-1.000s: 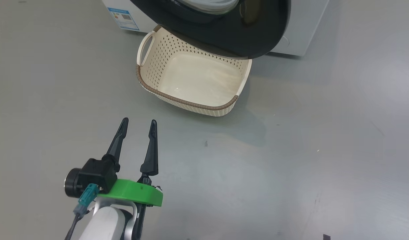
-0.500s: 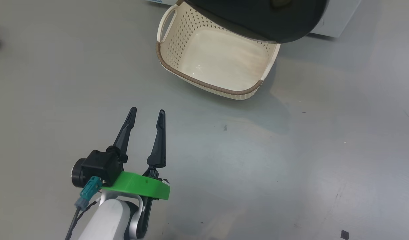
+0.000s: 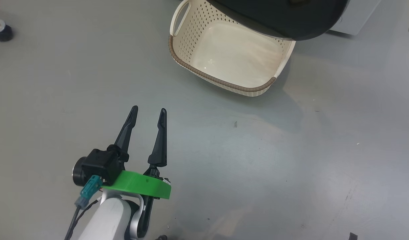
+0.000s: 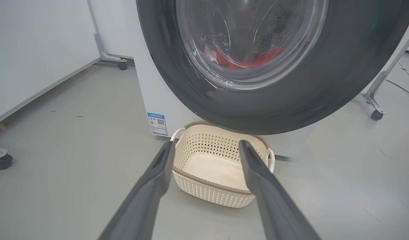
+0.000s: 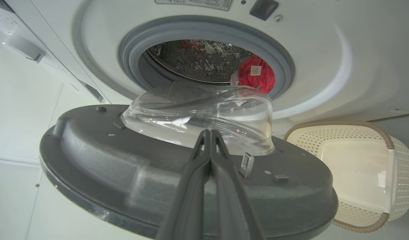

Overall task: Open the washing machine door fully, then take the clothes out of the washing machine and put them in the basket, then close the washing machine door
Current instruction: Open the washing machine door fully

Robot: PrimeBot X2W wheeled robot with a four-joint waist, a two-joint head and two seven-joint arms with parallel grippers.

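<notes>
Glossy black washing machine door, perforated cream plastic basket, smooth grey floor

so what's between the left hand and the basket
Just bare grey floor. In the head view the open left hand points toward the basket, and no object sits on the stretch between them.

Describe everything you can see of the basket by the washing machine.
The basket is cream plastic, rounded-rectangular, with perforated walls, a brown rim and loop handles. It stands upright and empty on the grey floor, with the open black door hanging over its far side.
</notes>
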